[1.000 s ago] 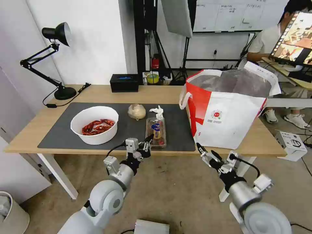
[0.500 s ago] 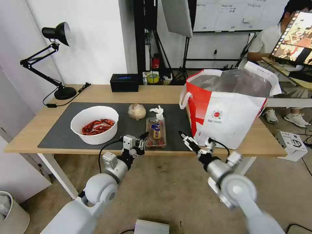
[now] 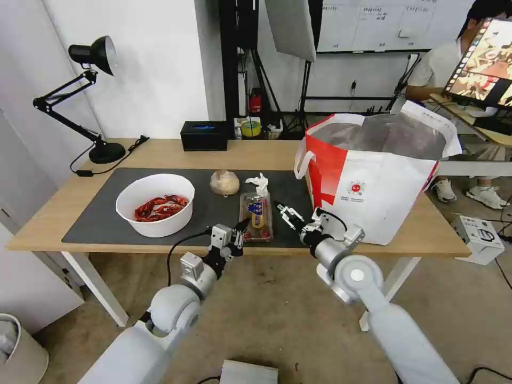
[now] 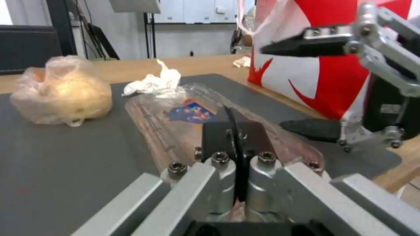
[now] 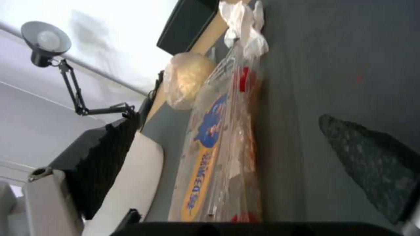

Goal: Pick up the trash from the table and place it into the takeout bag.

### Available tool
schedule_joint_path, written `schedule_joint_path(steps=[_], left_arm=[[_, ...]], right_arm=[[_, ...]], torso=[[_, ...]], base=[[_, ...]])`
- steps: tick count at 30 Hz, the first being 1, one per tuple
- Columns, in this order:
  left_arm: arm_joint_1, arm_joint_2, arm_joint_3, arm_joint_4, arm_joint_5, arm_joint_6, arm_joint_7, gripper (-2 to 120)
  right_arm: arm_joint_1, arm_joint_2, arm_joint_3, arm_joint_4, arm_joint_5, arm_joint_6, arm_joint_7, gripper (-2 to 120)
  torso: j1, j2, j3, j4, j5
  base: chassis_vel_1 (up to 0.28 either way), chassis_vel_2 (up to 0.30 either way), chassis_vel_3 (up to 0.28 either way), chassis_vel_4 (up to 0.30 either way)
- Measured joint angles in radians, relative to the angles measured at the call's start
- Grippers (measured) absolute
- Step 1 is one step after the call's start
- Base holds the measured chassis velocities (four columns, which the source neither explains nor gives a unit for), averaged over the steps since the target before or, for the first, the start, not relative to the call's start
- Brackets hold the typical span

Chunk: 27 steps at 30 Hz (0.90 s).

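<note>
On the table (image 3: 160,152) lies a dark mat (image 3: 96,224) with the trash. The white bowl (image 3: 154,205) of red shells stands at the left. The beige wrapped lump (image 3: 224,182) and the crumpled tissue (image 3: 260,183) lie farther back, with the clear clamshell tray (image 3: 256,216) near the front edge. The takeout bag (image 3: 373,186) stands open on the right. My left gripper (image 3: 241,226) is shut at the tray's near left corner. Beside the tray's right edge, my right gripper (image 3: 284,212) is open. In the left wrist view the tray (image 4: 175,108) lies just ahead, with the right gripper (image 4: 302,88) before the bag (image 4: 324,75).
A black desk lamp (image 3: 90,58) and a black tissue box (image 3: 204,136) stand at the table's back. A white bin (image 3: 16,346) is on the floor at the left, and a white box (image 3: 480,234) lies on the floor at the right.
My right arm has swung from below the table's front edge up and left, over the mat beside the tray. The left gripper shifted slightly near the tray's corner.
</note>
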Motion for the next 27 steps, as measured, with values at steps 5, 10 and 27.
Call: schedule_joint_path(steps=[5,10,27], left_arm=[[0.001,-0.015,0.008,0.011,0.010,-0.004,0.007,0],[0.004,-0.036,0.016,0.028,0.027,-0.005,0.025,0],[0.017,-0.053,0.029,0.056,0.056,-0.014,0.040,0]], right_arm=[[0.000,0.024,-0.014,-0.012,-0.022,0.000,-0.001,100],[-0.007,0.044,-0.020,-0.017,-0.046,0.001,-0.003,100],[-0.004,0.056,-0.024,-0.033,-0.066,0.004,-0.005,100]], torso=[[0.000,0.000,0.000,0.0000,0.0000],[0.000,0.000,0.000,-0.0001,-0.0002],[0.000,0.000,0.000,-0.0003,-0.0002]], base=[[0.000,0.000,0.000,0.000],[0.000,0.000,0.000,0.000],[0.000,0.000,0.000,0.000]])
